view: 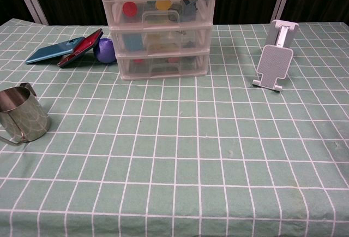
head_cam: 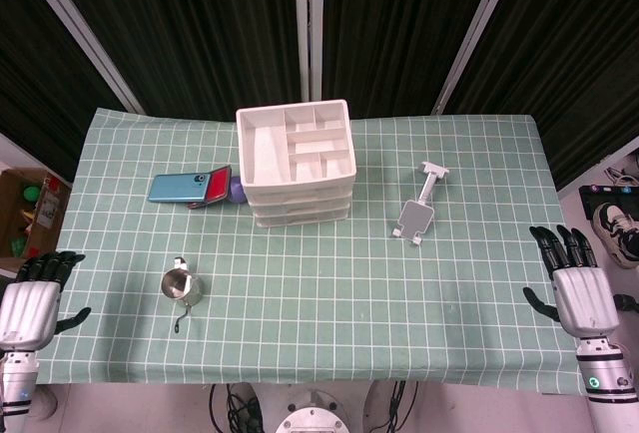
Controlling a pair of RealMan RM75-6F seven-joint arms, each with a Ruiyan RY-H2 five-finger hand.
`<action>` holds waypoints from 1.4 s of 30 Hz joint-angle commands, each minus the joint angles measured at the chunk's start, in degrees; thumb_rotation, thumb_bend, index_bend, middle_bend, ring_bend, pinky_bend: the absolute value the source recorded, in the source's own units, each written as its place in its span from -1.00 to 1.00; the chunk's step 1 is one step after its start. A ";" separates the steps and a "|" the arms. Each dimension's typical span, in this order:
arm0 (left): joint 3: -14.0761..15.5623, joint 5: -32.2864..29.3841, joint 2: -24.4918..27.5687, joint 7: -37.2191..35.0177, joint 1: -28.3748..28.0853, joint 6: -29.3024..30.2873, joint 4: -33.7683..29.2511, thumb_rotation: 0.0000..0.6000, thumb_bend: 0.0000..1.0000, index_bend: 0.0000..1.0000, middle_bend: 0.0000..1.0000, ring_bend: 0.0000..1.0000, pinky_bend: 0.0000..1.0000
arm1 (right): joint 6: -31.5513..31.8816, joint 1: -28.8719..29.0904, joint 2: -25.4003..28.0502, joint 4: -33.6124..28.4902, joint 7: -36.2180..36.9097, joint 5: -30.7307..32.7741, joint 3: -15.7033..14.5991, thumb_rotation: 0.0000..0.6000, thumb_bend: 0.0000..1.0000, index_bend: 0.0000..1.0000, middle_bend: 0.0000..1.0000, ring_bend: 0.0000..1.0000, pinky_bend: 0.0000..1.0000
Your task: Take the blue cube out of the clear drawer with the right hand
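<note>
Blue cube (view: pixel 132 42): seen inside the middle level of the clear plastic drawer unit (view: pixel 158 29), all drawers closed.
Right hand (head_cam: pixel 579 288): released, holding nothing, at four o'clock from the unit.
Risk: the light unit could be dragged forward if the handle were pulled unbraced.

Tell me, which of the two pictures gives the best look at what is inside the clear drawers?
The chest view. It faces the drawers from the front, so coloured things show through the clear fronts, among them a blue block in the middle one. The head view looks down from above and shows only the white tray on top and the stacked edges.
</note>
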 commanded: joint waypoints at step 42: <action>0.20 1.85 -0.65 -3.71 1.16 2.41 2.82 1.00 -0.88 -0.56 -0.56 -0.67 -0.62 | -47.76 31.50 -24.82 4.44 45.10 23.09 14.45 1.00 -0.05 -0.81 0.40 0.41 0.60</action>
